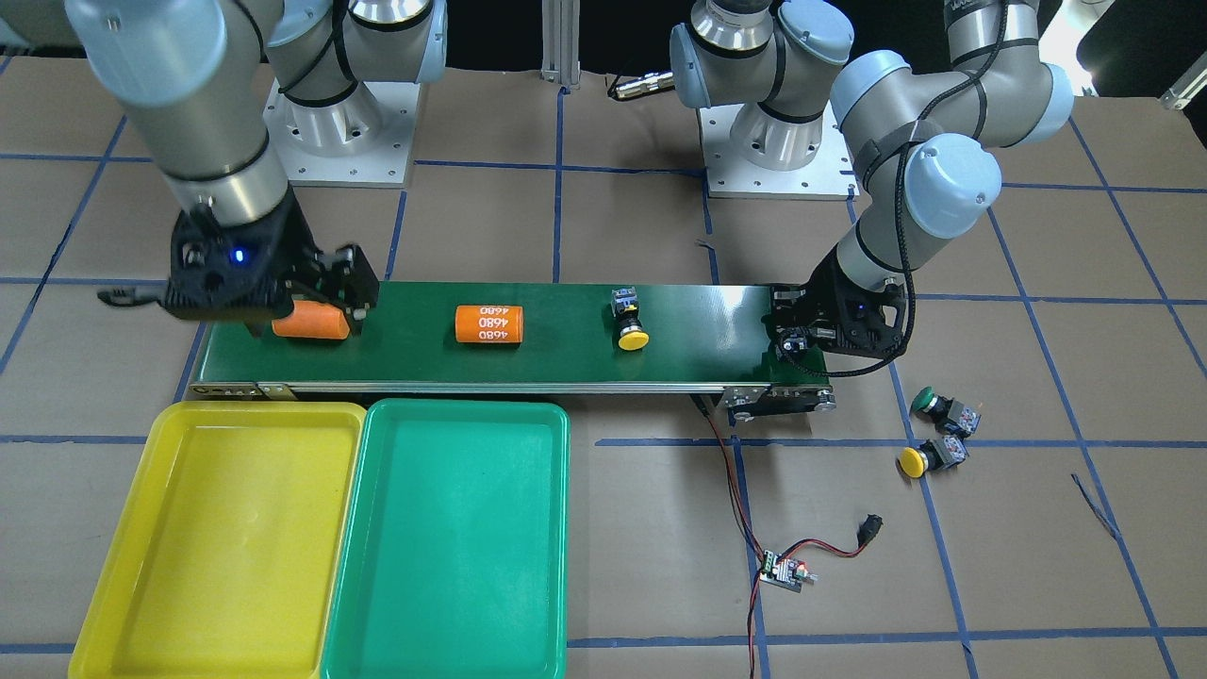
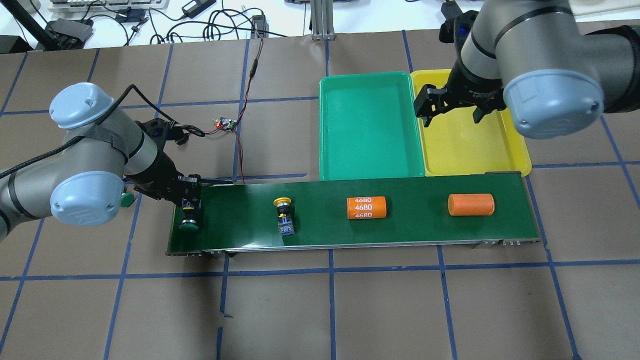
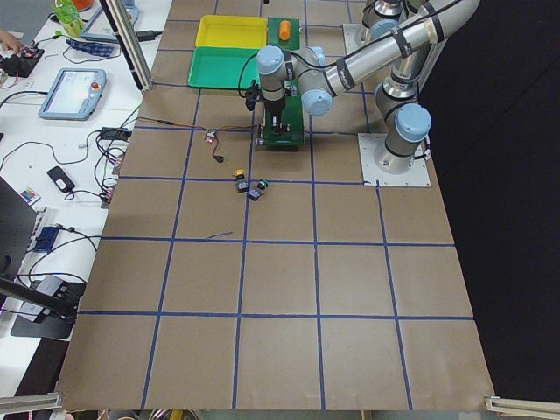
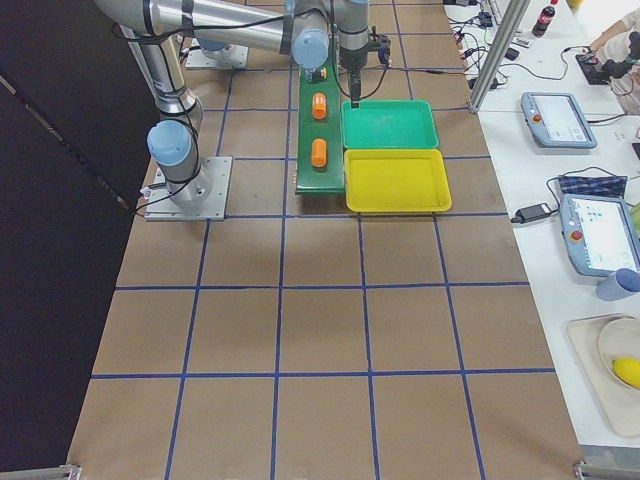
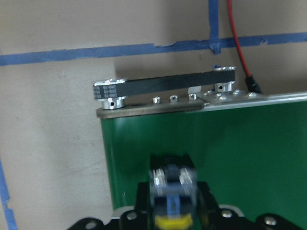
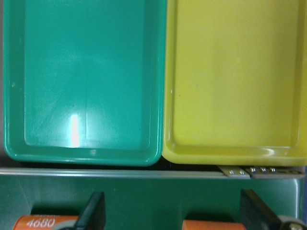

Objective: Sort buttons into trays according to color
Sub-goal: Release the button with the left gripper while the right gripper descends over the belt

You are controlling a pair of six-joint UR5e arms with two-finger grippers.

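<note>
Overhead exterior: my left gripper (image 2: 189,206) pinches the green-capped button (image 2: 189,225) at the conveyor belt (image 2: 240,227) end; I should release low, gently. My right gripper (image 2: 450,112) gapes, empty.

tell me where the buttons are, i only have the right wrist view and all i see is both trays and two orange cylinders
Observer: One yellow-capped button lies on its side on the conveyor belt, past the labelled cylinder toward the left arm's end.
Operator: any green ones
Observer: A green-capped button sits at that end of the belt, with the left gripper closed on its body.
Operator: and the other two
Observer: A second green button and a second yellow button lie on the table off the belt's end, beside the left arm.
</note>
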